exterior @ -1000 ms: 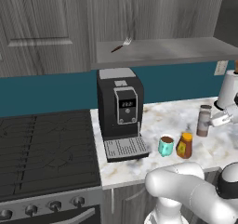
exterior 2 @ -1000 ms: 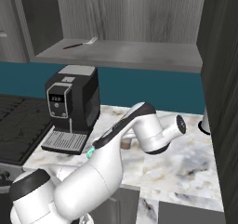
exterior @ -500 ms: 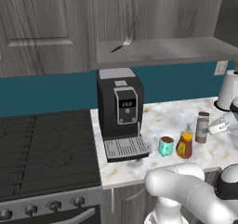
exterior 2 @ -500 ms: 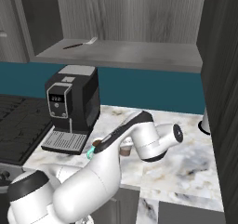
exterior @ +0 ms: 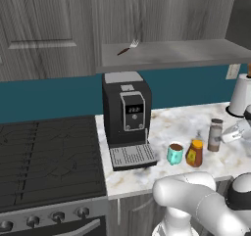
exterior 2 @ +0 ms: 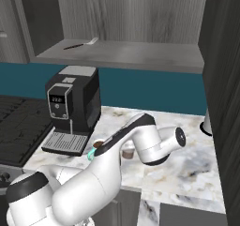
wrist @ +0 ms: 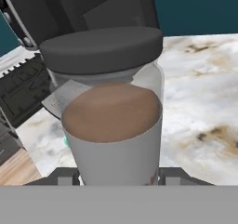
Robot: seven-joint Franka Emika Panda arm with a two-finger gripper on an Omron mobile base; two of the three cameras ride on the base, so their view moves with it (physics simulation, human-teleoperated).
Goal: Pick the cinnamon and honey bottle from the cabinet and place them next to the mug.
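Marble table (exterior: 176, 125): one teal mug (exterior: 174, 153) with brown liquid, one orange honey bottle (exterior: 194, 153), one grey-capped cinnamon shaker (exterior: 214, 135) of brown powder | tool (wrist: 118, 179) clenched on shaker | open cabinet shelf (exterior: 186, 51): one fork (exterior: 127, 47)

Cinnamon jar (wrist: 114, 125): clear, glass-like upper body with brown powder showing through, matt grey plastic-looking cap. Honey bottle (exterior: 194, 153): glossy amber, yellow cap, paper-like label. Mug (exterior: 174, 153): smooth teal, ceramic-looking. Counter (exterior: 186, 125): polished pale marble with brown veining. Cabinet (exterior: 44, 29): matt grey wood grain. Coffee machine (exterior: 126, 117): matt black casing, ridged metal-looking drip tray.
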